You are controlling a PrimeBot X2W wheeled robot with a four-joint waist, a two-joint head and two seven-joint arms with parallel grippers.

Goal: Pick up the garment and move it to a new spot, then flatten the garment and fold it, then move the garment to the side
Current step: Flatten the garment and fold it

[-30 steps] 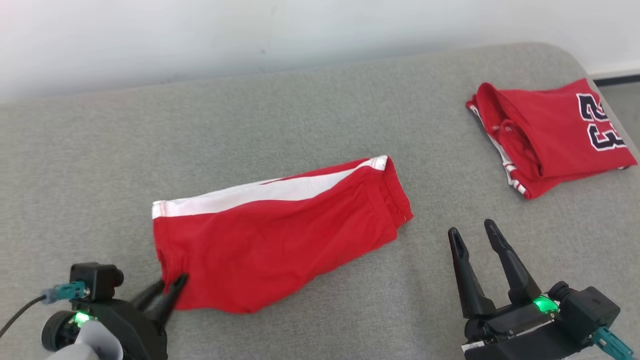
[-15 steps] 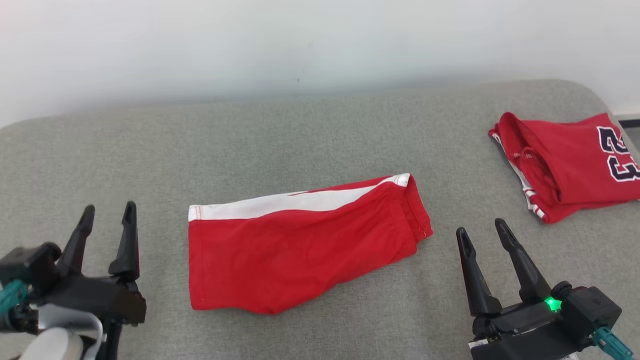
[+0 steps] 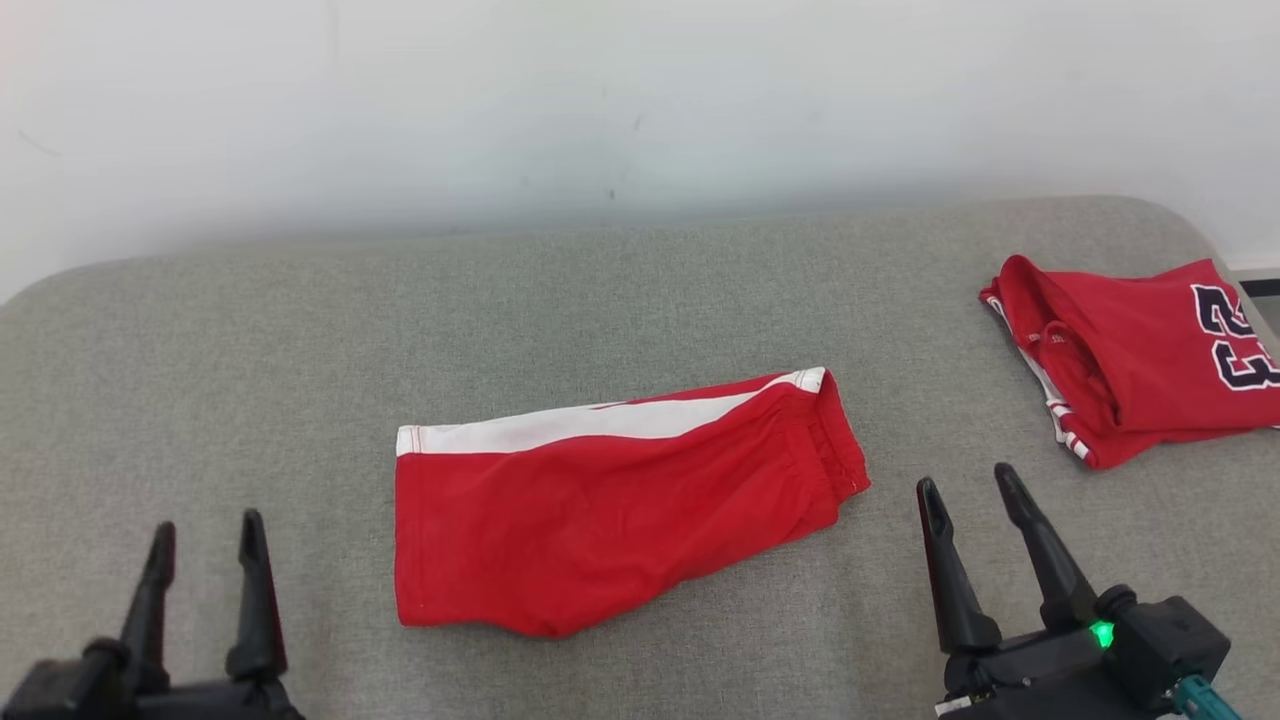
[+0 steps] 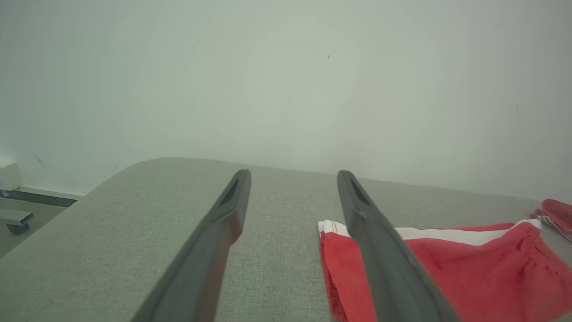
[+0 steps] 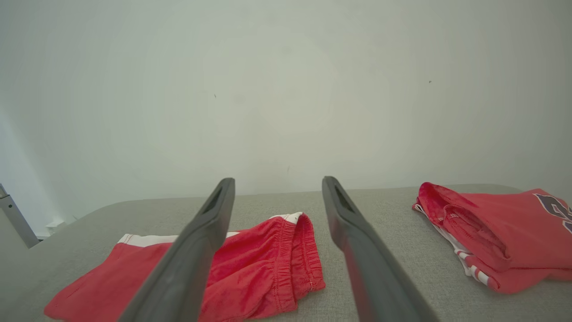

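Observation:
The garment, red shorts with a white side stripe, lies folded and flat on the middle of the grey padded surface. It also shows in the left wrist view and the right wrist view. My left gripper stands open at the lower left, apart from the shorts' left edge, with nothing between its fingers. My right gripper stands open at the lower right, just off the shorts' waistband end, also holding nothing.
A red jersey with dark numbers lies folded at the surface's right end, seen too in the right wrist view. A pale wall runs behind the surface. Bare grey surface lies to the left of the shorts.
My left gripper let go of the shorts' near left corner, opened and drew back to the lower left. The head camera tilted up, shifting the picture down. The right gripper stayed open.

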